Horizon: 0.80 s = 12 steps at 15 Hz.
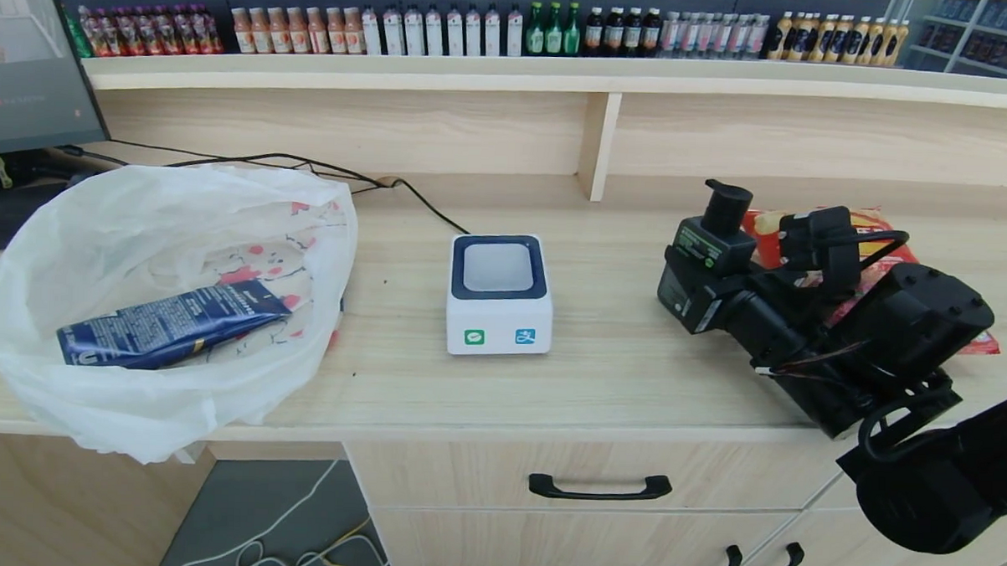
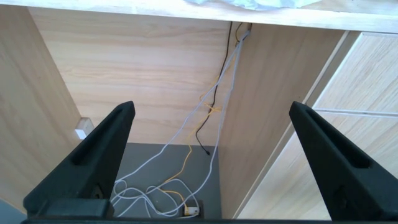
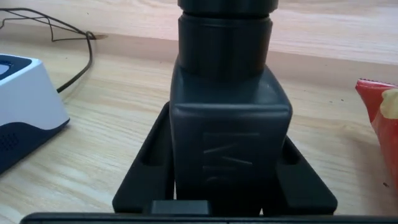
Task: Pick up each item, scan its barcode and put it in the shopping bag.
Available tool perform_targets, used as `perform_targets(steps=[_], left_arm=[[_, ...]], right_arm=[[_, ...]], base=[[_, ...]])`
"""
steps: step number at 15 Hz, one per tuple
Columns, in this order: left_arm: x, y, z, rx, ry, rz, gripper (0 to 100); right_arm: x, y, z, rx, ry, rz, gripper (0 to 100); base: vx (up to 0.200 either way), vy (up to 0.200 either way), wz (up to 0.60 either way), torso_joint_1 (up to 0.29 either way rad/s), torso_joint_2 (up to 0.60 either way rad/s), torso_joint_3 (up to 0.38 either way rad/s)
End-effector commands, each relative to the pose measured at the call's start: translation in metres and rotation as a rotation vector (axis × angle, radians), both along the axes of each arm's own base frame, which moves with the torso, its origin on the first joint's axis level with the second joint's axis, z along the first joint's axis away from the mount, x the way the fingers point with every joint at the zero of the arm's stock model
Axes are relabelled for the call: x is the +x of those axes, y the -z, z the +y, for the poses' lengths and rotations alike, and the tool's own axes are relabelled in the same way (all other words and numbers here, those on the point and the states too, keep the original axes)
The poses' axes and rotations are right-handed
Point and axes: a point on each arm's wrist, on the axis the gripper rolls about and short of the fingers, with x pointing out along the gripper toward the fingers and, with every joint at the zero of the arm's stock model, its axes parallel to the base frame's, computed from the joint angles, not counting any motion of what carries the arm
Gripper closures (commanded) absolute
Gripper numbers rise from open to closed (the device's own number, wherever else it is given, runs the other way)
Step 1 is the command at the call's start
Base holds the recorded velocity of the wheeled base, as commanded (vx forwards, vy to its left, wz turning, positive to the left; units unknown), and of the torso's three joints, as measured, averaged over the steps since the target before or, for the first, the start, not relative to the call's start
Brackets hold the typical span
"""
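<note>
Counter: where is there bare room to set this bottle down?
Free: the strip between scanner and bottle, and the front edge of the counter before the scanner. Crowded: shopping bag fills the left end, snack packet lies by the right pincer.

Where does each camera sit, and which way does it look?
Head view: on the head, looking down at counter, shopping bag, scanner; right arm shows.
Left wrist view: below the counter, facing cables; open left tool shows.
Right wrist view: along the right tool gripping a black bottle.
Shared: head and right wrist views show scanner, bottle.
</note>
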Motion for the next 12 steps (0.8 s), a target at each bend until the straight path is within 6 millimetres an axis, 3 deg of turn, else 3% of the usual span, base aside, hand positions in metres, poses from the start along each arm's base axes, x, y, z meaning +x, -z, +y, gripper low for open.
perform_targets(steps=[1, 5, 9, 12], left_arm=[[0.0, 0.0, 0.0, 0.0, 0.0, 0.0, 0], [0.0, 0.0, 0.0, 0.0, 0.0, 0.0, 0], [0.0, 0.0, 0.0, 0.0, 0.001, 0.0, 0], [0.0, 0.0, 0.0, 0.0, 0.0, 0.0, 0]], right_arm=[[-0.002, -0.003, 0.001, 0.007, -0.003, -0.006, 100], [-0.012, -0.014, -0.003, 0.024, -0.008, -0.036, 100], [-0.051, -0.039, 0.007, 0.063, -0.095, -0.099, 100], [-0.068, -0.05, 0.003, 0.086, -0.099, -0.129, 100]], base=[[0.0, 0.0, 0.0, 0.0, 0.0, 0.0], [0.0, 0.0, 0.0, 0.0, 0.0, 0.0], [0.0, 0.0, 0.0, 0.0, 0.0, 0.0], [0.0, 0.0, 0.0, 0.0, 0.0, 0.0]])
